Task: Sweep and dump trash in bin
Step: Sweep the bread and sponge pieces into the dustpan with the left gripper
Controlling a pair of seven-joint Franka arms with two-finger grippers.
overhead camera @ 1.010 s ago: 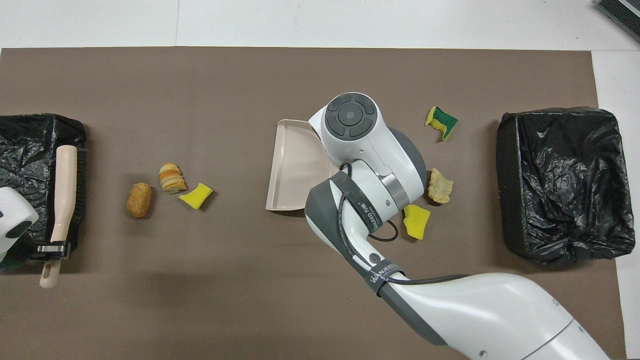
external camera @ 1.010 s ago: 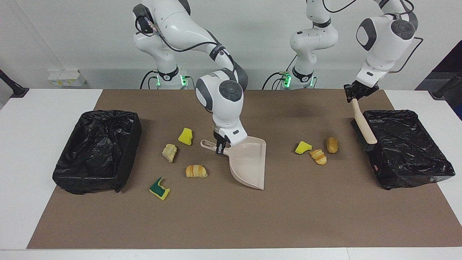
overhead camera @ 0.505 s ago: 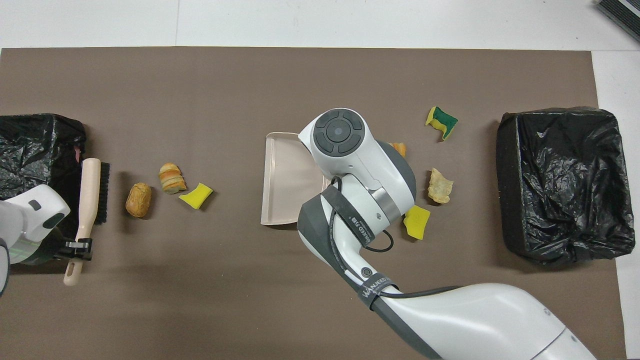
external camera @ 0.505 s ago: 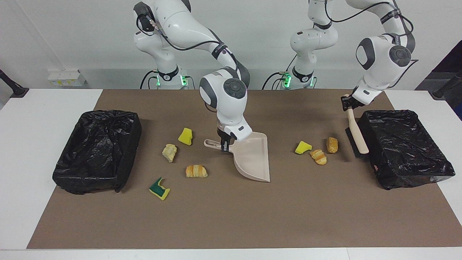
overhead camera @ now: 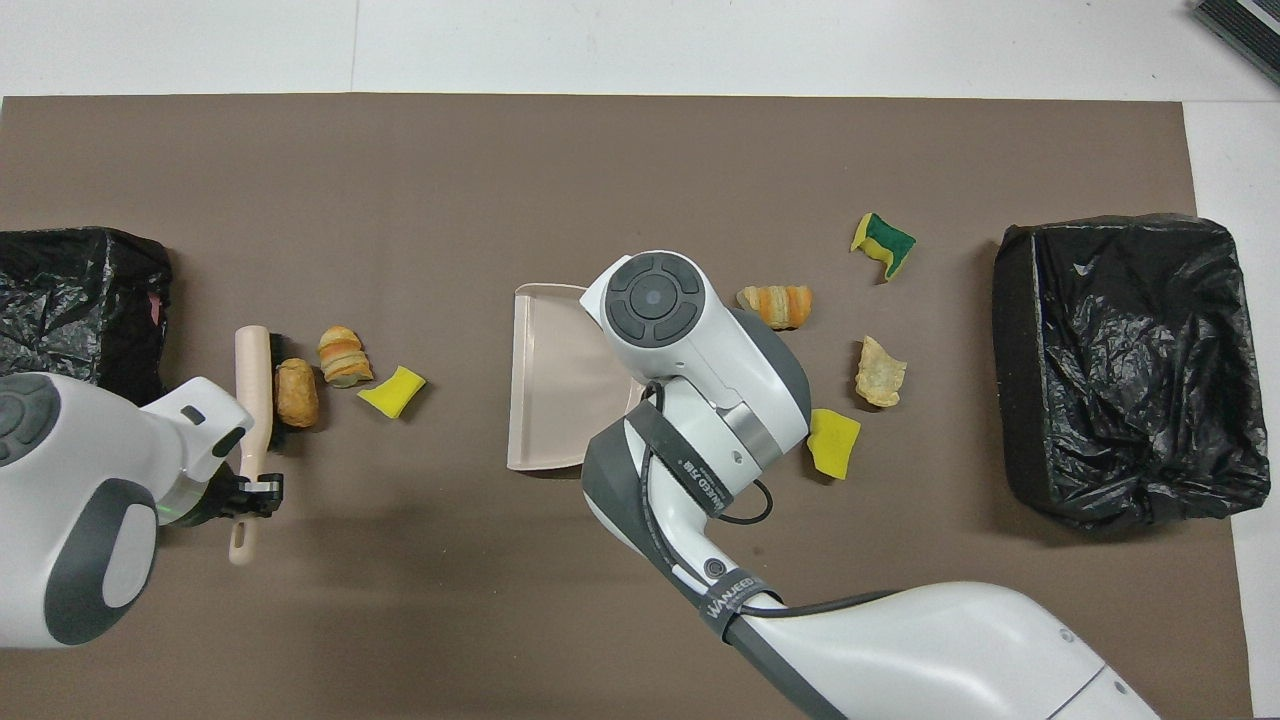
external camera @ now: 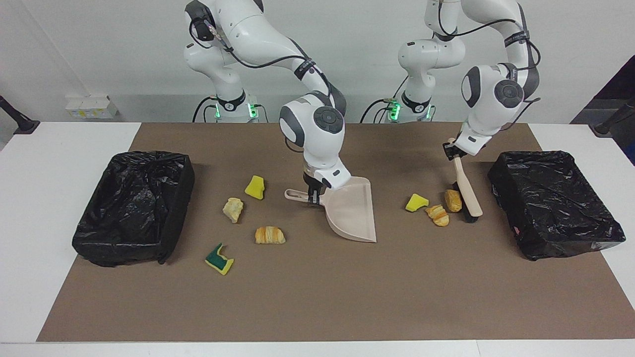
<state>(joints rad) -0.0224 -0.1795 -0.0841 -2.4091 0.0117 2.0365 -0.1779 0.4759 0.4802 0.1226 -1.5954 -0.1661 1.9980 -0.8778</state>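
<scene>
Seven trash scraps, two bins.

dustpan mid-mat, bins at both ends

A beige dustpan and a beige-handled brush are seen on a brown mat. Black liners cover both bins; one sponge piece is green and yellow.
</scene>
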